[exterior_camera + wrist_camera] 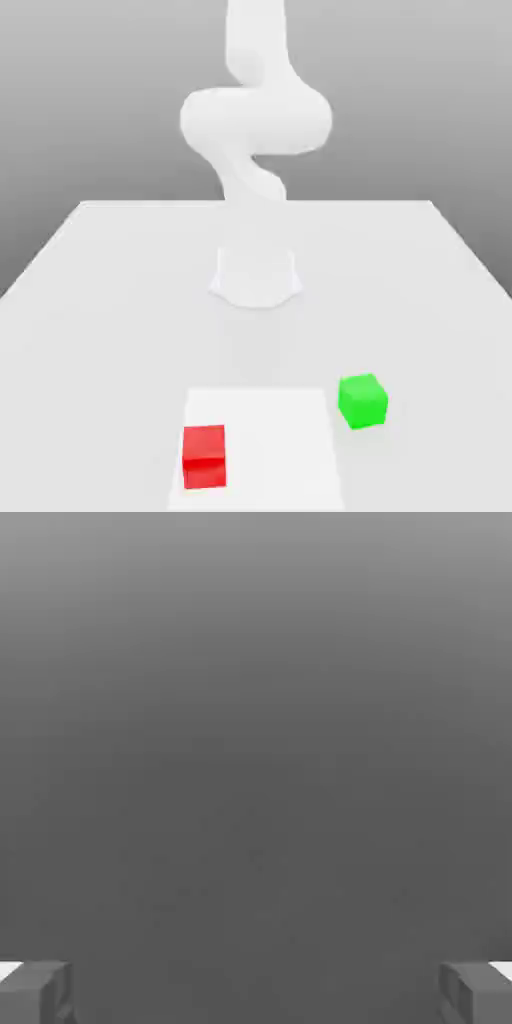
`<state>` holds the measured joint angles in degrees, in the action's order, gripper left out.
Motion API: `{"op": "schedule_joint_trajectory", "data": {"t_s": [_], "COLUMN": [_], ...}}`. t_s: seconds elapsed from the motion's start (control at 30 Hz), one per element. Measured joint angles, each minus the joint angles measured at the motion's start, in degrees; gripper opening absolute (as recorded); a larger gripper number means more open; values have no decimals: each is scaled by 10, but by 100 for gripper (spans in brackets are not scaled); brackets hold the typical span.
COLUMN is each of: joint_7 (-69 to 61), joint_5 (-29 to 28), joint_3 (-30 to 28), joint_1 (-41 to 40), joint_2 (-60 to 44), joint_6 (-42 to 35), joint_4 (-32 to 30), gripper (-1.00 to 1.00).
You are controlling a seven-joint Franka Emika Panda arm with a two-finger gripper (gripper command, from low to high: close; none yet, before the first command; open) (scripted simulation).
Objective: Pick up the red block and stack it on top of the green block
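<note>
So far nothing is done. My gripper [256, 992] is spread wide and holds nothing. Red block [204, 456] rests on the table [420, 300], well apart from the green block [362, 401]. Reach, grasp, lift and stack all remain.

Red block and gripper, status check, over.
Gripper open, jaws wide, holding nothing. Red block on the table, untouched. Green block apart, at its exterior-view right. Nothing between them.
</note>
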<state>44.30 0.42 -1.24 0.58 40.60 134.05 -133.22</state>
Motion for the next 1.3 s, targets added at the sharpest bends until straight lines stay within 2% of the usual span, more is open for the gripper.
{"op": "schedule_joint_trajectory", "data": {"t_s": [0.57,0.77,0.93,0.97,1.17,1.3], "joint_7": [-109,-134,-159,-162,-163,-148], "joint_5": [35,29,57,62,63,43], "joint_3": [-60,-65,-47,-42,-39,-53], "joint_1": [13,1,-13,-17,-20,-10], "joint_2": [-357,-480,-584,-599,-607,-551], "joint_6": [154,210,290,303,309,262], "joint_4": [-98,-131,-122,-120,-118,-127], "gripper": [0,0,0,-100,-100,-100]}}
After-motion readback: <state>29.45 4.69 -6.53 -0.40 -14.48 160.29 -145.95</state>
